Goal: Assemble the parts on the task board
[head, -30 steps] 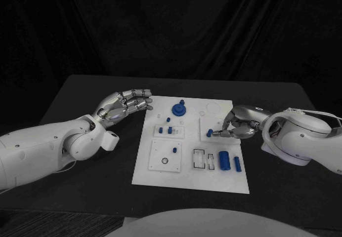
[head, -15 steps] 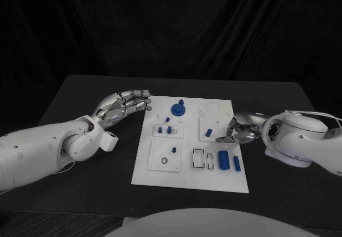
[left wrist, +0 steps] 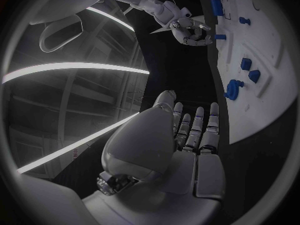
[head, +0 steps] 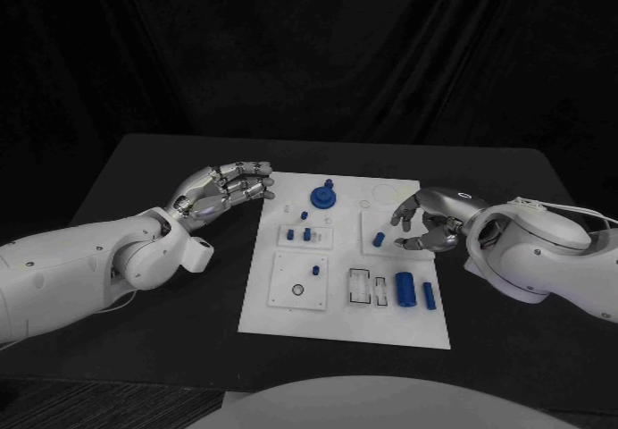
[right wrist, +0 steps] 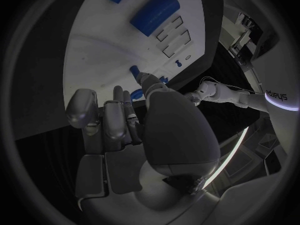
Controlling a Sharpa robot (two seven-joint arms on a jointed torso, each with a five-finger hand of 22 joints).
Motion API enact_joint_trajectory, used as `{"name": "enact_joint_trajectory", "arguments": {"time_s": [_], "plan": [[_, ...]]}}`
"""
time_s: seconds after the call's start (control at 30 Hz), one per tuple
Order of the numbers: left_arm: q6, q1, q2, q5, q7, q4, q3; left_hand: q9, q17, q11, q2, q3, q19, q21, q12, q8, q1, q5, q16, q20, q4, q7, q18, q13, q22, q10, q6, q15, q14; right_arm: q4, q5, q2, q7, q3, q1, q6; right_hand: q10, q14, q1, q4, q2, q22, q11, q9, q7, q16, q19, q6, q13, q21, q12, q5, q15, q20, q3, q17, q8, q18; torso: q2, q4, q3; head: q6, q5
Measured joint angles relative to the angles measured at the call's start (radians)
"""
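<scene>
I see the task board (head: 338, 313), a flat white plate in the middle of the frame on the dull black table (head: 154, 340). It has smaller raised white squares on it, and some have little slots cut in them. The parts are small, smooth and blue. A round knob part (head: 322, 196) stands near the top of the board. A fat cylinder (head: 405, 290) and a thin bar (head: 428, 297) lie side by side at the lower right of the board. A short peg (head: 379, 239) sits on a white square right of the middle.

My right hand (head: 422, 223) is shiny silver. It hangs just beside the short peg, at the board's right edge. Its fingers are spread and curved, and I see nothing in them, so it looks open and empty. The fingertips hide a bit of the board.

My left hand (head: 229, 189) is at the upper left, by the board's top left corner. Its fingers are bent in loosely, holding nothing. It does not touch the board.

The smallest parts are too tiny to make out.
</scene>
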Motion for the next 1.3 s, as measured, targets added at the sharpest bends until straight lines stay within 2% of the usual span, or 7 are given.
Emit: {"name": "enact_joint_trajectory", "arguments": {"time_s": [0.17,0.3,0.5,0.63,0.73,0.93,1.3], "plan": [[0.0,0.0,0.0,0.0,0.0,-0.001,0.0,0.0,0.0,0.0,0.0,0.0,0.004,0.0,0.0,0.0,0.0,0.0,0.0,-0.004,0.0,0.0,0.0,0.0,0.0,0.0,0.0,0.0,0.0,-0.02,-0.02,0.021,0.031,0.0,-0.018,-0.028,-0.002,-0.002,0.007,-0.006,-0.005,0.0,0.002,-0.007,0.007,0.0,0.0,-0.007,-0.036,0.0,-0.023,0.002,0.002,0.007,0.012,-0.002,-0.005,0.0,0.0,0.0,0.0,0.0,0.001],[0.001,-0.001,0.001,0.0,0.0,-0.001,0.0,0.0,0.0,0.0,0.0,0.0,0.004,0.0,0.0,0.0,0.0,0.0,0.0,-0.004,0.0,0.0,0.0,0.0,0.0,0.0,0.0,0.0,0.0,-0.04,-0.032,0.041,0.05,0.0,-0.031,-0.041,0.003,-0.003,0.008,-0.007,-0.005,0.0,0.006,-0.013,0.012,0.0,0.0,-0.012,-0.062,0.0,-0.033,-0.036,0.008,0.007,0.018,-0.004,-0.005,0.0,0.0,0.0,0.0,-0.001,0.003],[0.001,-0.001,0.001,0.0,-0.001,-0.002,0.0,0.0,0.0,0.0,0.0,0.003,0.004,0.0,0.0,0.0,0.0,0.0,0.0,-0.004,-0.003,0.004,0.0,0.0,0.0,0.0,0.004,0.0,0.0,-0.069,-0.044,0.07,0.074,0.0,-0.041,-0.055,0.035,-0.003,0.019,-0.006,0.006,0.0,0.01,-0.017,0.026,0.004,0.004,0.014,-0.09,0.0,-0.039,-0.043,0.008,0.011,0.034,-0.005,-0.004,0.0,0.0,-0.0001,0.0,-0.002,0.005],[0.002,-0.001,0.001,0.0,-0.002,-0.002,0.0,0.0,0.0,0.0,0.0,0.003,0.004,0.0,0.0,0.0,0.0,0.0,0.0,-0.004,-0.003,0.004,0.0,0.0,0.0,0.0,0.004,0.0,0.0,-0.085,-0.049,0.085,0.088,0.0,-0.044,-0.06,0.061,-0.003,0.019,0.0,0.006,0.0,0.009,-0.021,0.025,0.009,0.007,0.034,-0.112,0.0,-0.045,-0.052,0.008,0.014,0.04,-0.005,0.001,0.0,0.0,0.0,0.0,-0.002,0.005],[0.003,-0.002,0.002,0.0,-0.002,-0.003,0.0,0.0,0.0,0.0,0.0,0.003,0.004,0.0,0.0,0.0,0.0,0.0,0.0,-0.004,-0.003,0.004,0.0,0.0,0.0,0.0,0.004,0.0,0.0,-0.097,-0.051,0.097,0.098,0.0,-0.045,-0.063,0.077,-0.003,0.019,0.005,0.006,0.0,0.007,-0.026,0.023,0.009,0.007,0.049,-0.13,0.0,-0.051,-0.082,0.008,0.014,0.045,-0.006,0.005,0.0,0.001,0.0,0.0001,-0.002,0.005],[0.005,-0.003,0.002,0.0,-0.003,-0.004,0.0,0.0,0.0,0.0,0.0,0.003,0.004,0.0,0.0,0.0,0.0,0.0,0.0,-0.004,-0.003,0.004,0.0,0.0,0.0,0.0,0.004,0.0,0.0,-0.116,-0.054,0.116,0.116,0.0,-0.048,-0.069,0.122,-0.003,0.026,0.005,0.013,0.001,-0.004,-0.03,0.009,0.009,0.007,0.096,-0.16,0.002,-0.064,-0.086,0.008,0.014,0.064,-0.014,0.016,0.0,0.001,0.0,0.0001,-0.003,0.007],[0.01,-0.005,0.002,0.0,-0.007,-0.005,0.0,-0.001,0.0,0.003,0.0,0.006,0.004,0.0,0.0,0.0,0.0,0.0,0.0,-0.004,-0.006,0.008,0.0,0.0,-0.001,0.003,0.008,0.004,0.004,-0.132,-0.057,0.134,0.136,0.0,-0.05,-0.069,0.208,-0.001,0.046,0.0,0.012,0.001,-0.026,-0.04,-0.015,0.007,0.013,0.161,-0.218,0.002,-0.1,-0.102,-0.008,0.002,0.089,-0.032,0.032,0.0,0.0,0.0001,0.0,-0.002,0.007]]}}
